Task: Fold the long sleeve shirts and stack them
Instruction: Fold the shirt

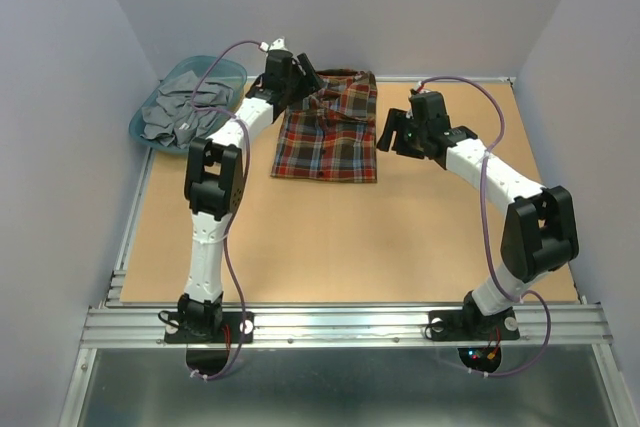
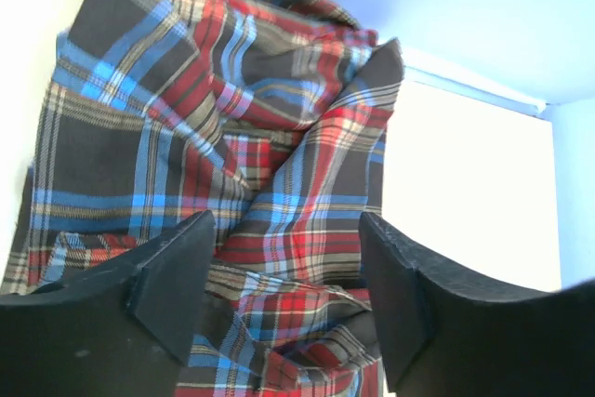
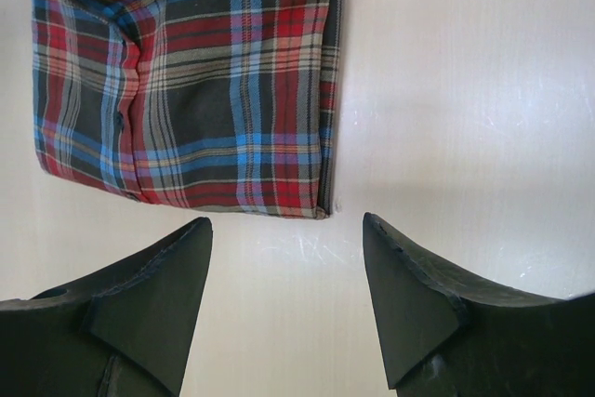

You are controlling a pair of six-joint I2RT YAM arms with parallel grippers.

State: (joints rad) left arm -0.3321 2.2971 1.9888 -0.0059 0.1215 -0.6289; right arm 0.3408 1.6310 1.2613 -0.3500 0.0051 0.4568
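Note:
A plaid flannel shirt (image 1: 328, 130) in red, brown, navy and yellow lies folded into a rectangle at the back middle of the table. My left gripper (image 1: 300, 75) hovers over its far left end, jaws open, with rumpled plaid cloth (image 2: 279, 202) between and below the fingers, none of it gripped. My right gripper (image 1: 392, 132) is open and empty just right of the shirt. In the right wrist view the shirt's folded corner (image 3: 307, 192) lies ahead of the fingertips on bare table.
A teal plastic basket (image 1: 232, 69) holding crumpled grey cloth (image 1: 180, 112) stands at the back left, beside the left arm. The brown tabletop (image 1: 340, 247) is walled by pale panels at left, back and right. A metal rail (image 1: 340, 322) runs along the near edge.

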